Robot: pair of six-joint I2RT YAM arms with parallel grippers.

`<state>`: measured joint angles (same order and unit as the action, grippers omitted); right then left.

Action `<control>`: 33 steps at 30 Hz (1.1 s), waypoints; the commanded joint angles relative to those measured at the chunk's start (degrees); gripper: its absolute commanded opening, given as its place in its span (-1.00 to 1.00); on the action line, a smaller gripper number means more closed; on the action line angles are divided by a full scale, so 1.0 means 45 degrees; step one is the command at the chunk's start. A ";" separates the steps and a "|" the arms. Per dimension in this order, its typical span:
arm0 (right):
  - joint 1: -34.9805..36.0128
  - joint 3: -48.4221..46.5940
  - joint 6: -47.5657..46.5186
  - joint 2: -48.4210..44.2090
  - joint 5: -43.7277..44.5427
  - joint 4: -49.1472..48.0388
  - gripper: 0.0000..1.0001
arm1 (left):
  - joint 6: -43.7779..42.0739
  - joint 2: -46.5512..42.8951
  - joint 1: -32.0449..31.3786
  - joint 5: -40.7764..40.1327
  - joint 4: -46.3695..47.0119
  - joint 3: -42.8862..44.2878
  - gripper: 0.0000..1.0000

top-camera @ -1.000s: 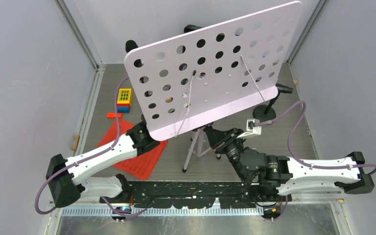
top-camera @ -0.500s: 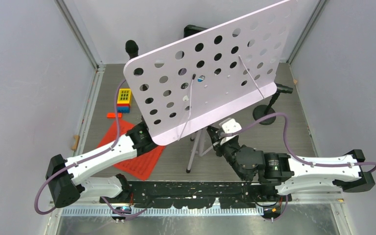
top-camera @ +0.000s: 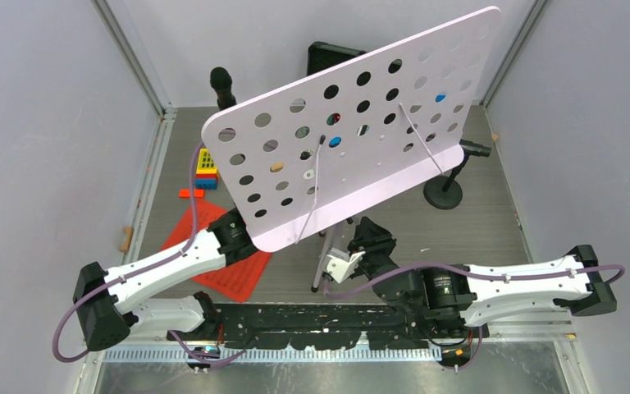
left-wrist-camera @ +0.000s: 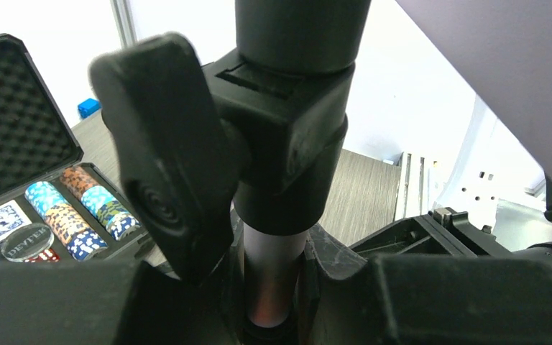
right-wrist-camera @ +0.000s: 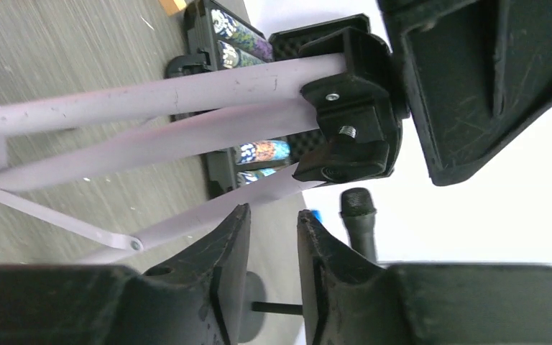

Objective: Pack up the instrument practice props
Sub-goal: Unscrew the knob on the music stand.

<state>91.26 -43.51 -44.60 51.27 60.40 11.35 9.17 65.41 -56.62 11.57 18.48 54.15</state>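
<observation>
The white hole-punched music rack stands tilted on silver tripod legs. My left gripper is under its middle, its tips hidden there. In the left wrist view that gripper is shut on the rack's grey pole, just below the black clamp with its knob. My right gripper is beside the tripod, a little open and empty, with the silver legs and the black hub just beyond its tips. A red mat lies on the floor. One microphone stands at the back left, another at the right.
The open black case of poker chips sits at the back and also shows in the left wrist view. Yellow and blue toy blocks and a small red piece lie at the left. The right microphone's round base stands on the floor.
My right arm has turned at the wrist, its gripper still close beside the tripod legs. The rack has turned and tilted a little. My left gripper keeps its hold.
</observation>
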 commanded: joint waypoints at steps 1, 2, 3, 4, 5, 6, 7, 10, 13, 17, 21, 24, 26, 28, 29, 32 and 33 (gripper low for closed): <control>0.0131 -0.0224 -0.1939 -0.0295 0.0531 -0.0832 -0.21 | 0.1068 -0.0380 -0.0015 -0.0130 -0.0747 -0.0083 -1.00; 0.0159 -0.0288 -0.1854 -0.0316 0.0544 -0.0826 -0.08 | 0.1068 -0.0375 -0.0015 -0.0125 -0.0747 -0.0066 -1.00; 0.0230 -0.0423 -0.1658 -0.0366 0.0563 -0.0815 -0.01 | 0.1073 -0.0365 -0.0015 -0.0120 -0.0764 -0.0061 -1.00; 0.0277 -0.0485 -0.1528 -0.0401 0.0626 -0.0817 0.14 | 0.1086 -0.0361 -0.0018 -0.0124 -0.0767 -0.0061 -1.00; 0.0415 -0.0619 -0.1171 -0.0510 0.0652 -0.0820 0.20 | 0.1087 -0.0358 -0.0016 -0.0130 -0.0767 -0.0061 -1.00; 0.0487 -0.0690 -0.0933 -0.0590 0.0677 -0.0779 0.30 | 0.1087 -0.0338 -0.0015 -0.0130 -0.0767 -0.0046 -1.00; 0.0673 -0.0841 -0.0339 -0.0811 0.0678 -0.0704 0.34 | 0.1087 -0.0351 -0.0015 -0.0130 -0.0777 -0.0042 -1.00; 0.1045 -0.1130 0.1650 -0.1461 0.0299 0.0051 0.60 | 0.1054 -0.0337 -0.0015 -0.0179 -0.0796 -0.0027 -1.00; 0.1413 -0.1144 0.3185 -0.2549 -0.0209 0.0427 0.74 | 0.0978 -0.0318 -0.0015 -0.0226 -0.0926 0.0081 -1.00; 0.1474 -0.0543 0.5070 -0.4202 -0.0678 -0.0050 0.77 | 0.0932 -0.0357 -0.0015 -0.0269 -0.1048 0.0187 -1.00; 0.1469 -0.0188 0.7206 -0.5918 -0.0993 0.0262 0.76 | 0.0893 -0.0436 -0.0015 -0.0331 -0.1221 0.0193 -1.00; 0.1472 0.0056 0.8929 -0.7034 -0.0605 0.0794 0.75 | 0.0892 -0.0483 -0.0015 -0.0357 -0.1354 0.0193 -1.00; 0.1476 0.0207 1.0022 -0.7381 0.0081 0.1554 0.75 | 0.0911 -0.0528 -0.0015 -0.0380 -0.1418 0.0193 -1.00; 0.1462 0.0307 1.1473 -0.7490 0.1090 0.2571 0.75 | 0.0912 -0.0612 -0.0015 -0.0393 -0.1481 0.0193 -1.00; 0.1460 0.0329 1.2059 -0.7478 0.1685 0.3330 0.75 | 0.0912 -0.0658 -0.0015 -0.0402 -0.1515 0.0193 -1.00; 0.1475 0.0379 1.5163 -0.7201 0.2418 0.4799 0.73 | 0.0912 -0.0787 -0.0015 -0.0437 -0.1644 0.0196 -1.00; 0.1476 0.0385 1.6409 -0.7090 0.2608 0.5484 0.72 | 0.0912 -0.0824 -0.0015 -0.0432 -0.1709 0.0212 -1.00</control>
<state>97.56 -42.22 6.79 17.80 64.97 24.69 9.23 64.16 -56.64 11.11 16.38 54.11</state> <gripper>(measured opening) 0.868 0.265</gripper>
